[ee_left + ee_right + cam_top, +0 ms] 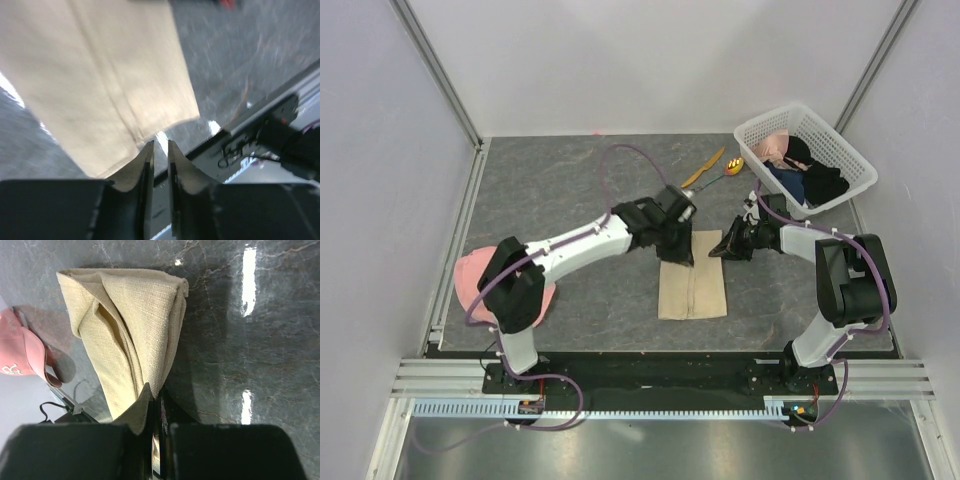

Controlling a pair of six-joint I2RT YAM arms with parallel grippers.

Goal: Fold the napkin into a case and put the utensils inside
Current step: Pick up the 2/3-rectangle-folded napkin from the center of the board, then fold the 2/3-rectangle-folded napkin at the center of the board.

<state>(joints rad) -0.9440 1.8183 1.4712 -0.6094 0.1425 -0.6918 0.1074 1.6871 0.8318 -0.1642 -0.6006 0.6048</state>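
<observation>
The beige napkin lies folded into a narrow strip on the dark table, long side running near to far. My right gripper is shut on its far right corner; in the right wrist view the cloth runs into the closed jaws of that gripper. My left gripper hovers over the far left corner. In the left wrist view its fingers are almost together and hold nothing, with the napkin beyond them. The orange knife and the spoon lie side by side farther back.
A white basket of dark and pink clothes stands at the back right. A pink cap lies at the left by the left arm and also shows in the right wrist view. The table's metal front rail is near.
</observation>
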